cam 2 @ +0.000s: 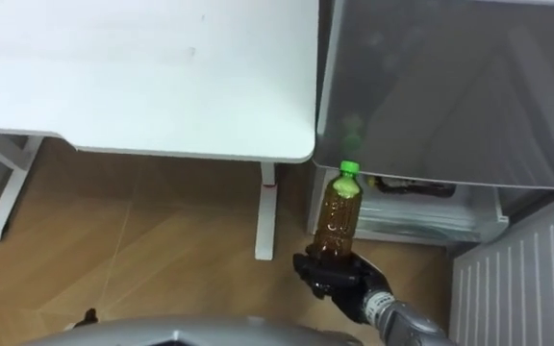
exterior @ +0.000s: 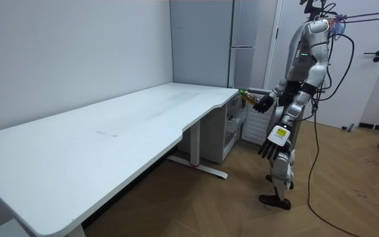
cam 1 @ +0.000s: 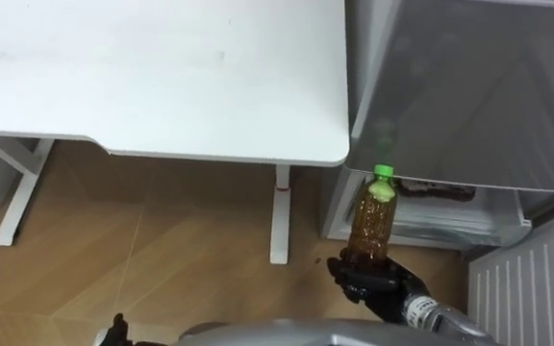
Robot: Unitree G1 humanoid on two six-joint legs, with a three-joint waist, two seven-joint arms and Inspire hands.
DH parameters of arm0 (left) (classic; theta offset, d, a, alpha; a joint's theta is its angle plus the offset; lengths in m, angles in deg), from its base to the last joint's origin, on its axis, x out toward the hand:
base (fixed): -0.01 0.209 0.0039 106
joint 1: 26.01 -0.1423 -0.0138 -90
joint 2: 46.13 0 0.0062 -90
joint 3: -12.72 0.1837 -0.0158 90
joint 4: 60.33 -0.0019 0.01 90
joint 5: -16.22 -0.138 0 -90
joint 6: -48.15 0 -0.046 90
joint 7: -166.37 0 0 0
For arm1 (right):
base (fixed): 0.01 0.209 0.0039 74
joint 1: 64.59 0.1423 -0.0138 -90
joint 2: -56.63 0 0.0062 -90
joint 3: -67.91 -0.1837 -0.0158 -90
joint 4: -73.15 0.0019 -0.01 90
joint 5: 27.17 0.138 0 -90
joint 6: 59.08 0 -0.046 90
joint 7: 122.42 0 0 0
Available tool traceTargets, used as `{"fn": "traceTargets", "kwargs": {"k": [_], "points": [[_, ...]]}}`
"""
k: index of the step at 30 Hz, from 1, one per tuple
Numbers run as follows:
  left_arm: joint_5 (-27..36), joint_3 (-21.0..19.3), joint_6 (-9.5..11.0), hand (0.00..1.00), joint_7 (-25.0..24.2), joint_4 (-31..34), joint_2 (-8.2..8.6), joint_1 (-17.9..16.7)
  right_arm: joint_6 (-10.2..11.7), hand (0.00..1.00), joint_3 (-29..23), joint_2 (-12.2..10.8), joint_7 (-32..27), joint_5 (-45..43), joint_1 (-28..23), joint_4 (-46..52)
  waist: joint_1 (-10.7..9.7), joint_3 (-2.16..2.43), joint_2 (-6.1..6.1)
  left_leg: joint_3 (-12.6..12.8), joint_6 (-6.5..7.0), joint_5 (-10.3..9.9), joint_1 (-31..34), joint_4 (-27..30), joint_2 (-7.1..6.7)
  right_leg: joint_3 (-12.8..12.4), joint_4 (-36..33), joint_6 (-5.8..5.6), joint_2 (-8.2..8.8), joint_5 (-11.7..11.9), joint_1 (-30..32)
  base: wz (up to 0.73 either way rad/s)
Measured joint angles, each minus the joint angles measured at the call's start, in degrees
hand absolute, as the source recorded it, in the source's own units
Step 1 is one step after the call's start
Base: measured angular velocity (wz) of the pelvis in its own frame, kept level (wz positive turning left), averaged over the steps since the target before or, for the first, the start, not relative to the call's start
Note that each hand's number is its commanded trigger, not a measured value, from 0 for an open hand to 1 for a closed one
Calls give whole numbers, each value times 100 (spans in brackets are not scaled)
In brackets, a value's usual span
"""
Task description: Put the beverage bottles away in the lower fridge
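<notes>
Fingers [cam 1: 351, 276] of the right hand [cam 1: 383, 293] are curled round the base of the bottle [cam 1: 371, 226], which is held tilted well over, cap towards the fridge. The open lower fridge [cam 1: 469, 229] lies just ahead, slightly rightward. The left hand [exterior: 269, 150] hangs relaxed.

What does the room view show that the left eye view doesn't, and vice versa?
Room view: the whole robot standing at the end of the desk, facing the fridge, left hand hanging open. Left eye view: the green cap on the bottle and a dark item in the open lower compartment. Both: right hand gripping the bottle, the white desk.
</notes>
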State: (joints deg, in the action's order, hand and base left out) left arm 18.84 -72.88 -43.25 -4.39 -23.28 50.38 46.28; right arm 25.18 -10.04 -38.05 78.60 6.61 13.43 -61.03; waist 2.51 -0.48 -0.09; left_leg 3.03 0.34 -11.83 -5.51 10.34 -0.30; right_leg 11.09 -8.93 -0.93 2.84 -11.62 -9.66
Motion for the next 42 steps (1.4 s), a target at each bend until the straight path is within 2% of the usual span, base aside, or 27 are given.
{"fn": "traceTargets", "kwargs": {"k": [4,17,18,22,25,30,37,42], "points": [[-121,32,-1,0,-102,5,-18,46,0,100,7,-3,-150,70,16,-59,-61,16,-16,92,0,0,21,-3,21,-90,-4,1,-18,31,68,-11],[-116,31,-5,0,-112,-1,1,51,0,100,-65,0,-669,1389,75,-666,-72,0,-44,181,0,0,-19,-57,46,-172,6,5,-39,47,94,-3],[-115,31,-9,0,-112,0,4,56,0,100,-99,-4,-730,1495,80,-684,-75,15,-83,185,-1,0,-16,-54,47,-172,5,6,-39,48,101,0],[-117,23,-12,0,-112,-1,86,58,0,100,-410,-38,-923,1960,117,-686,-92,-8,-156,227,0,0,-7,-54,55,-203,-19,8,-39,50,136,-4],[-121,6,-12,0,-136,-47,141,41,19,100,-742,-102,-1029,2659,175,-686,-105,12,-212,237,-1,1,-12,-54,54,-215,-21,8,-40,50,136,-2],[-365,-98,-21,0,-158,-131,150,5,214,100,-957,-155,-1051,3338,198,-685,-124,8,-163,235,-1,1,-10,-19,55,-221,-10,8,-42,48,136,0],[-504,-189,-108,0,-162,-245,152,34,273,100,-892,-220,-1100,4029,198,-683,-101,9,-2,238,-1,1,20,-8,45,-245,26,4,-40,43,146,0],[-507,-189,-112,0,-220,-248,158,37,332,100,-878,-266,-1104,4293,205,-683,-68,9,-2,234,-2,1,29,-1,47,-274,27,4,-43,43,155,0]]}}
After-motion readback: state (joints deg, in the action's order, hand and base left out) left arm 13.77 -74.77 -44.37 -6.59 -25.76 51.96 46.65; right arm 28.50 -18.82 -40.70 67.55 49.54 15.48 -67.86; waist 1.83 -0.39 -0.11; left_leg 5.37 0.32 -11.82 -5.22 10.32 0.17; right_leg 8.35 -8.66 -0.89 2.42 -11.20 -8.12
